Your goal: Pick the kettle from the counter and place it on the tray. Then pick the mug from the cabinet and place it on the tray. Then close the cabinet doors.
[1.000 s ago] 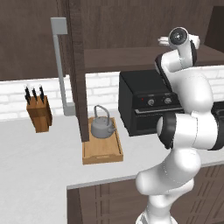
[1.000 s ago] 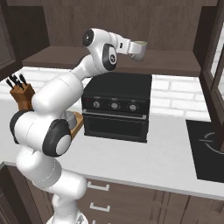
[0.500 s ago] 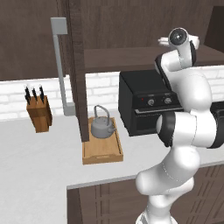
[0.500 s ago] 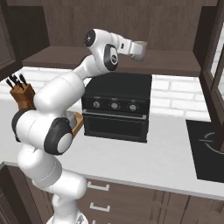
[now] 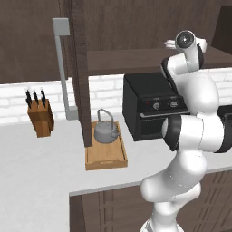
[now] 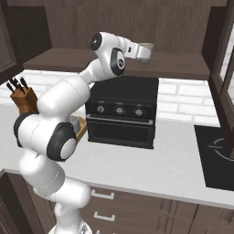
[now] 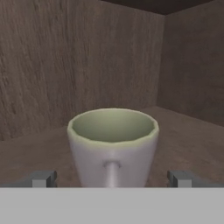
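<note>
The gripper (image 7: pixel 112 178) is spread wide, its two fingertips (image 7: pixel 43 178) low at either side of the hand view, and the mug (image 7: pixel 113 146) stands upright right between them — handle facing the camera, pale green inside open to view. No contact that I can see; there's a gap on each side of the mug. It sits on the brown wooden shelf (image 7: pixel 188 131) of the cabinet (image 7: pixel 65 61), whose grained back wall fills the upper left and whose side wall closes off the right.

In the right base view the gripper (image 6: pixel 145 54) shows at upper centre, reaching over that shelf with the mug (image 6: pixel 146 48) just at its tip. One of the cabinet doors (image 6: pixel 224 68) hangs open along the right edge, glass pane showing. Below the shelf, a black oven (image 6: pixel 122 112) sits centre frame on the pale counter (image 6: pixel 160 164), white brick tiling behind it and a dark cooktop (image 6: pixel 217 155) at lower right.

The left base view has the arm rising at the right, hand up near the top. Left of centre, the kettle (image 5: pixel 105 130) stands on the wooden tray (image 5: pixel 106 156) — already in place, loop handle upright. The other cabinet door (image 5: pixel 78 68), with its grey bar handle (image 5: pixel 63 72), stands open just left of the kettle, and a knife block (image 5: pixel 40 117) rests at the far left on the counter (image 5: pixel 41 172).
</note>
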Controlling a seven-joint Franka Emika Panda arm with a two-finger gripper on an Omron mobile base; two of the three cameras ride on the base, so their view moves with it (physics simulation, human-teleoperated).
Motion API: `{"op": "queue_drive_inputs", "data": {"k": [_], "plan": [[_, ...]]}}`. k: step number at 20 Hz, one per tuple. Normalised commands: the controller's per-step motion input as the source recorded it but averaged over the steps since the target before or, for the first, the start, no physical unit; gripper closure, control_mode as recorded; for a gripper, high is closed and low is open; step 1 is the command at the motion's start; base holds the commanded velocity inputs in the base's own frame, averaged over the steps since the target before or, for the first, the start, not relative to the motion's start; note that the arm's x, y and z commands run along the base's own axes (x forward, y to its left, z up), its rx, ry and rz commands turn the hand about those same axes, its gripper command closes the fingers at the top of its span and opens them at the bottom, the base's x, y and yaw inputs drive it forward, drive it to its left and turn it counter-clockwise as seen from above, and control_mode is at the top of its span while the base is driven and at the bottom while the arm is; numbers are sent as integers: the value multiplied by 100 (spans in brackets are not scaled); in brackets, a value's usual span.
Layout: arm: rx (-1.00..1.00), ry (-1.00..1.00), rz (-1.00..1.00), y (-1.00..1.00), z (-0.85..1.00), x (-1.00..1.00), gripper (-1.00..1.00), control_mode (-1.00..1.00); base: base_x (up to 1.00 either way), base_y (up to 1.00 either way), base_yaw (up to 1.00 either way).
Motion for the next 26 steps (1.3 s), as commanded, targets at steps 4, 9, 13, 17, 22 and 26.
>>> {"op": "queue_drive_inputs", "data": {"k": [4,9,13,17,22,26], "plan": [[0,0,0,-7,0,0,100,-100,0,0,0],[0,-1,0,-2,0,0,100,-100,0,0,0],[0,0,0,0,0,0,100,-100,0,0,0],[0,0,0,0,0,0,100,-100,0,0,0],[0,0,0,0,0,0,100,-100,0,0,0],[0,0,0,0,0,0,100,-100,0,0,0]]}}
